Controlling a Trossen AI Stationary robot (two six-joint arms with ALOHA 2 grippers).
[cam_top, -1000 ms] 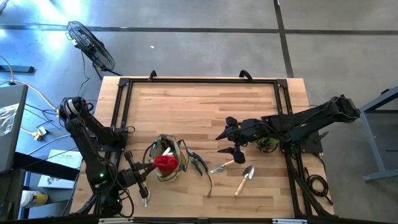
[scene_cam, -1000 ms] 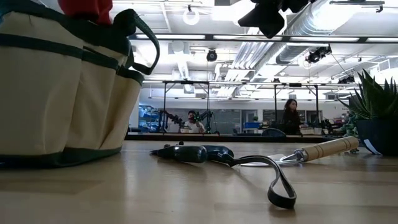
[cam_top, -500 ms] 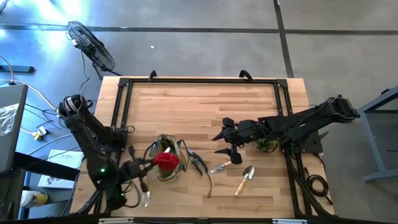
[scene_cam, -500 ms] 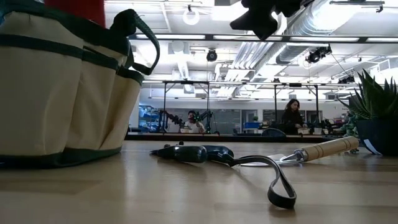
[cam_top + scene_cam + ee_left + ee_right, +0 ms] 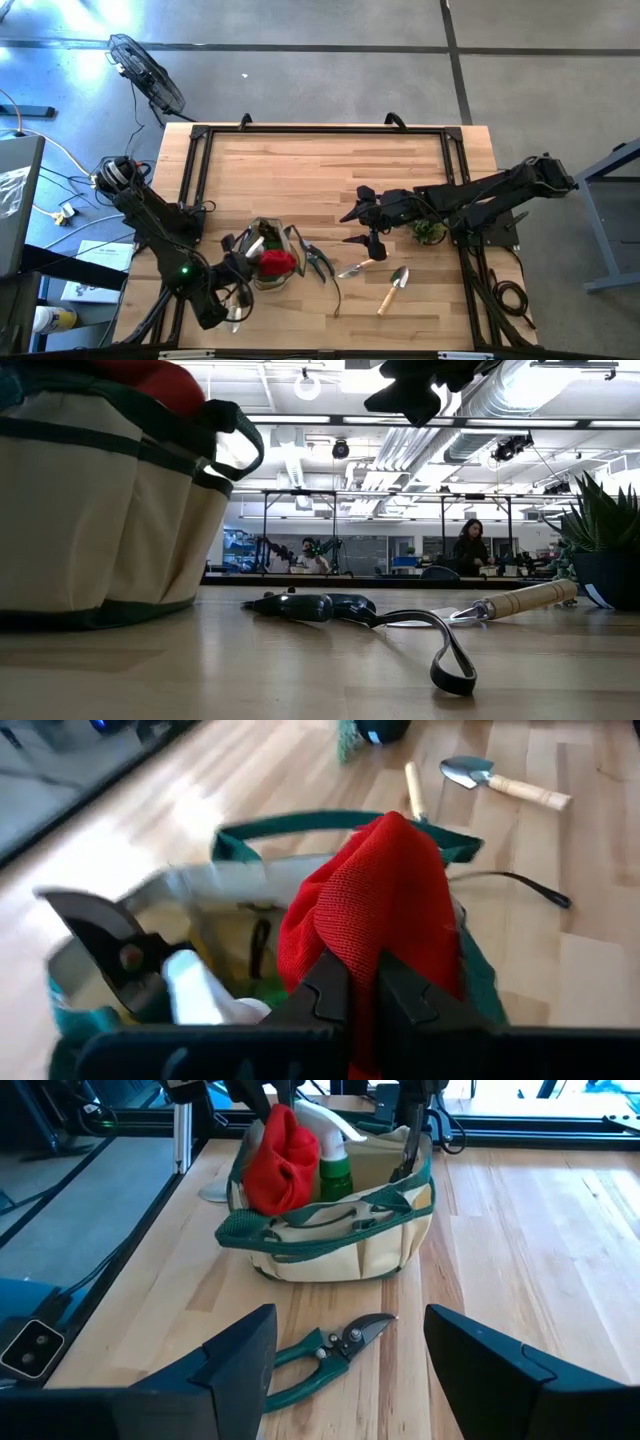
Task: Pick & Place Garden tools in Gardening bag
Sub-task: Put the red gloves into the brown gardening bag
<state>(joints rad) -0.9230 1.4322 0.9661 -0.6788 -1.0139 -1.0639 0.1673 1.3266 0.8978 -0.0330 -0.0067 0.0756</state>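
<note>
left tool (image 5: 350,1005) pinches the red cloth (image 5: 385,910) over the gardening bag (image 5: 330,1230) near the counter's front edge, to drop it in; right tool (image 5: 345,1370) gapes above the pruners (image 5: 325,1350), ready to grab.

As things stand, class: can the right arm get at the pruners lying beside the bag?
Probably yes. The right gripper hangs open above the table, the pruners lie flat and uncovered just ahead of it, and the bag sits clear behind them.
</note>
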